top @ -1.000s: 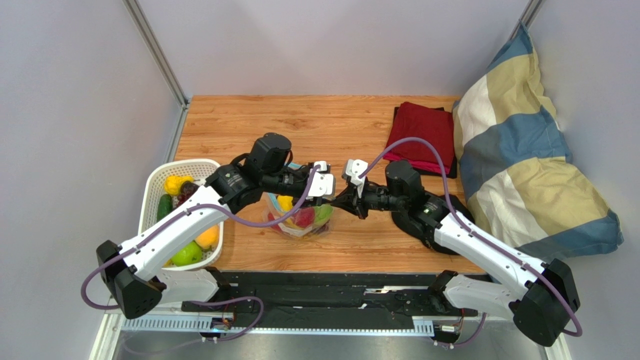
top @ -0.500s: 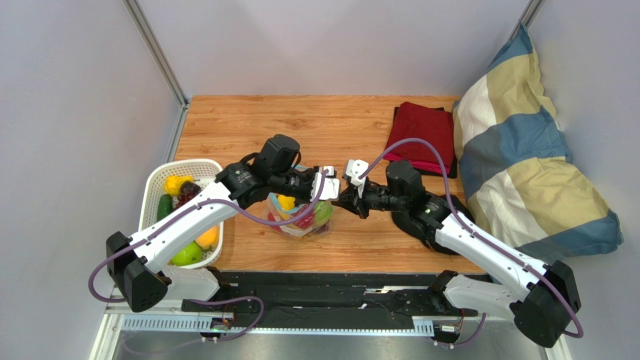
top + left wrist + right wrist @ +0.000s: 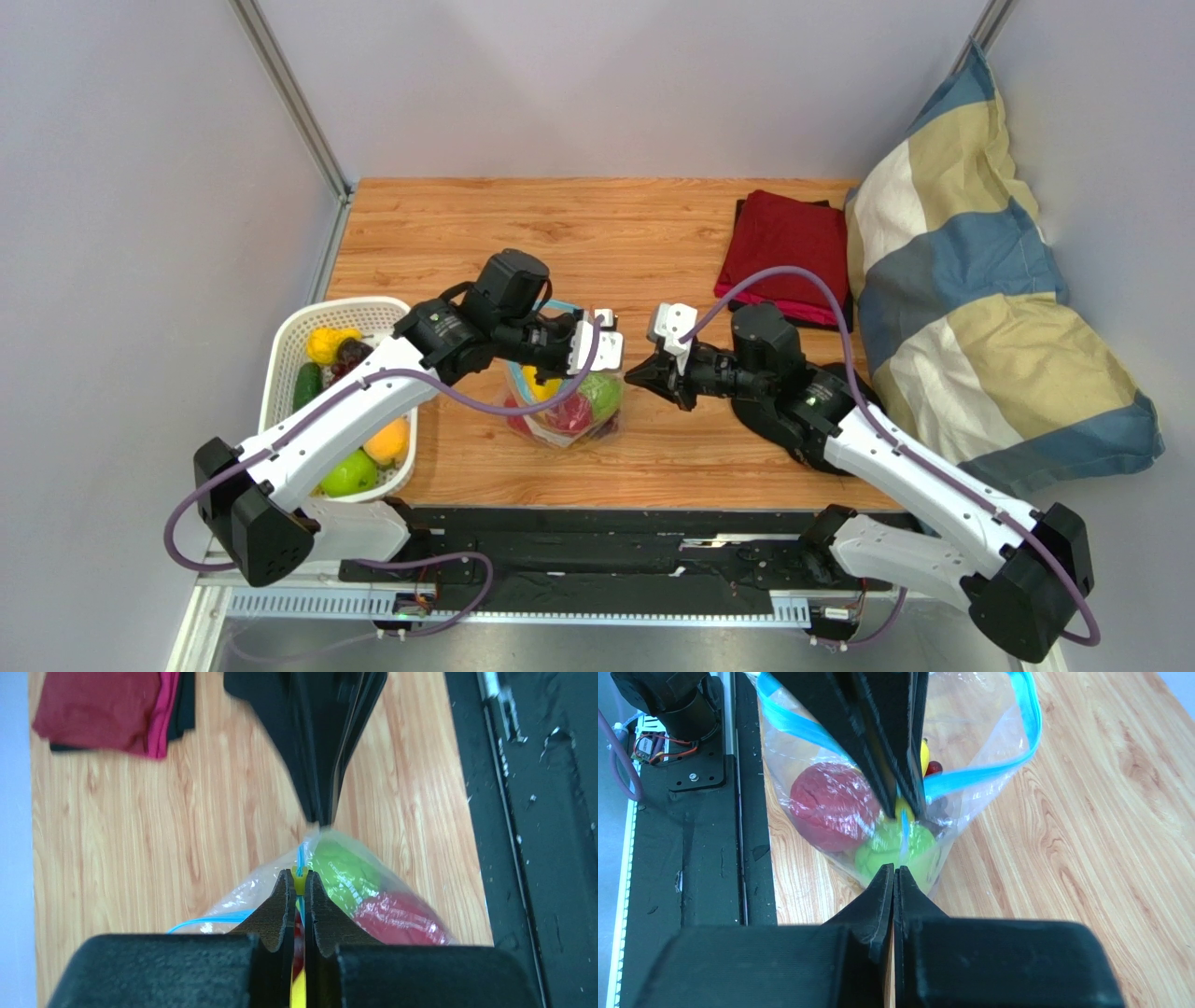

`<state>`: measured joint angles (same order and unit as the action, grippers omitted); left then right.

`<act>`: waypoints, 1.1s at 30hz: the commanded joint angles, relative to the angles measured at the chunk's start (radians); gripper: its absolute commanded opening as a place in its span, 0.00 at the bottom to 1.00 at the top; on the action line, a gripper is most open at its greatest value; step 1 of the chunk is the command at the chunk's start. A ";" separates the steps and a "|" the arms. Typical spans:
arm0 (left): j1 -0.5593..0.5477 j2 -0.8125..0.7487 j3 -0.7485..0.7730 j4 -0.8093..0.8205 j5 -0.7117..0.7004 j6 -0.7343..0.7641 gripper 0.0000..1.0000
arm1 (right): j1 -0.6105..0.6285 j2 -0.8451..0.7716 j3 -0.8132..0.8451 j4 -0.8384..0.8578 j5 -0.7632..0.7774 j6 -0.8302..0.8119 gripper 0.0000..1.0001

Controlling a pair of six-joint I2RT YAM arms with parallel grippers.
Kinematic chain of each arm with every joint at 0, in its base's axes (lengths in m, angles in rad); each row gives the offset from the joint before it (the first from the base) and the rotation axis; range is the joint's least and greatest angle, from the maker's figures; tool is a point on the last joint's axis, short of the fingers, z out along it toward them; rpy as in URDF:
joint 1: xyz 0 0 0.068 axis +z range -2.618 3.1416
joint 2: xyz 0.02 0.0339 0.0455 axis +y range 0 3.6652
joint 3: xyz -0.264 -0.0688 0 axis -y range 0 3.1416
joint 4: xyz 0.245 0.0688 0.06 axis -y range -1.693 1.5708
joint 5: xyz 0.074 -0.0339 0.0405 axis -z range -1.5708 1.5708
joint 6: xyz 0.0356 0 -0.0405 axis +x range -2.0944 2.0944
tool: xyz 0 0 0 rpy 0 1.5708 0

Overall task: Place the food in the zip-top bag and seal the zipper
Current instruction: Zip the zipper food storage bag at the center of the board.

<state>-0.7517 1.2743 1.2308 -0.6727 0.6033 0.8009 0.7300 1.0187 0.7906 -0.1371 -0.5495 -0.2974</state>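
Zipper [image 3: 300, 855] nipped tight in my left end effector [image 3: 300, 876] for sealing; right end effector [image 3: 894, 869], closed, seemingly anchors the zip-top bag [image 3: 801, 759] corner.

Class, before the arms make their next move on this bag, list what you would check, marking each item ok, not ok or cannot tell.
1. The left hand is shut on the light blue zipper strip: ok.
2. The right hand pinches the corner of the clear crinkly zip-top bag: ok, as far as it shows.
3. Zipper pressed shut across its whole width: not ok; beyond the left hand it gapes in an open loop.
4. The glossy red fruit and the green fruit sit inside the bag: ok.
5. No food left outside: not ok; an orange fruit and others lie in the white slatted basket.
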 commanded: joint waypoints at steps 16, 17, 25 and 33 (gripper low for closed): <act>0.080 -0.012 0.119 -0.093 0.088 -0.051 0.00 | -0.024 0.078 0.136 0.004 -0.122 0.029 0.68; 0.071 -0.007 0.122 -0.091 0.087 -0.052 0.00 | -0.024 0.087 0.142 0.005 -0.130 0.029 0.68; 0.037 0.010 0.137 -0.084 0.093 -0.060 0.00 | -0.009 0.144 0.170 0.053 -0.135 0.043 0.61; 0.034 0.020 0.148 -0.071 0.095 -0.078 0.00 | 0.003 0.182 0.173 0.094 -0.101 0.049 0.32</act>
<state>-0.7124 1.2938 1.3304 -0.7750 0.6483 0.7387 0.7212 1.1973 0.9272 -0.1238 -0.6640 -0.2565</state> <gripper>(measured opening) 0.052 0.443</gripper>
